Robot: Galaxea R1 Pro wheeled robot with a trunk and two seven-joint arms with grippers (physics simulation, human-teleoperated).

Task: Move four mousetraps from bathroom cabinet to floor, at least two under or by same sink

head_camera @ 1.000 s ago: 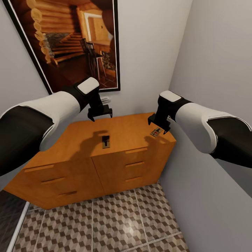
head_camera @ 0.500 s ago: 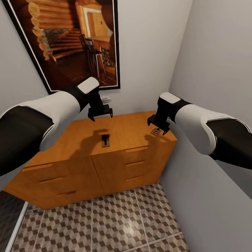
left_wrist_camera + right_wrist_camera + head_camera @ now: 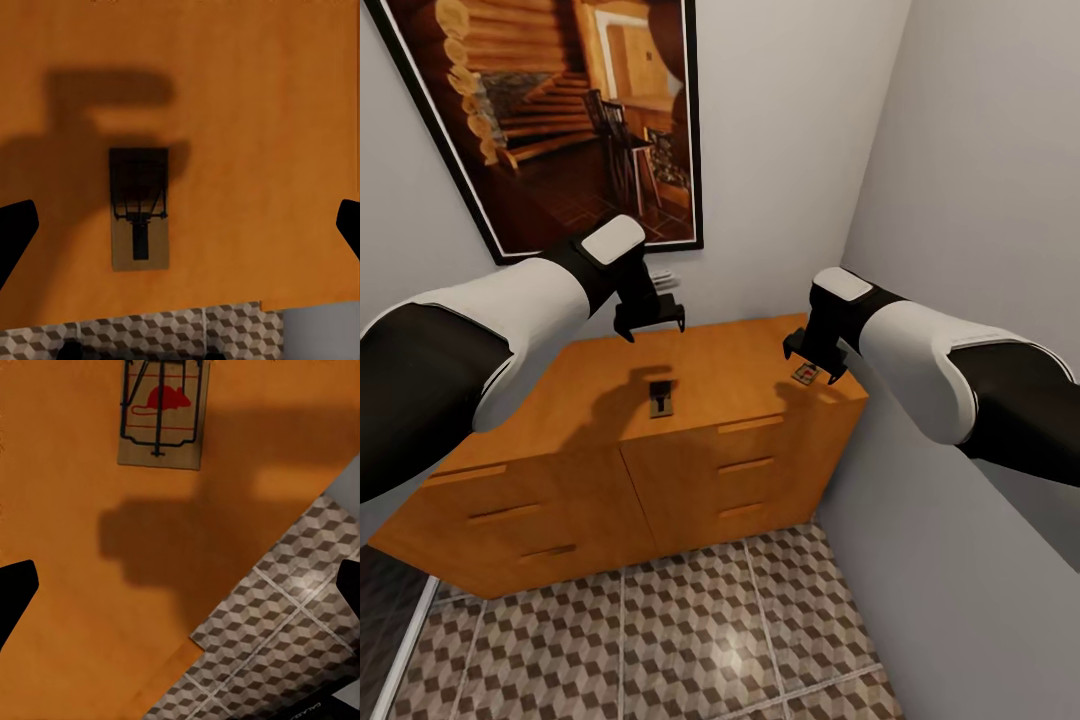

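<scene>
Both arms hang over the orange-brown cabinet (image 3: 690, 390) tucked in the corner. The left gripper (image 3: 650, 318) hovers above the middle of the top with its fingers spread wide, nothing between them, and its wrist camera looks straight down at a mousetrap (image 3: 139, 208) lying flat in the arm's shadow. That one sits near the cabinet's front edge (image 3: 661, 397).

The right gripper (image 3: 815, 362) is over the right end of the top, also spread open and empty. A second mousetrap (image 3: 163, 414), the one with the red mouse print, lies flat just beneath it, close to the right corner (image 3: 805, 373). Neither trap is being touched.

Below the drawer fronts is the cube-pattern bathroom floor (image 3: 690, 640). A big framed picture (image 3: 560, 110) of a log cabin interior hangs on the wall behind the cabinet.
</scene>
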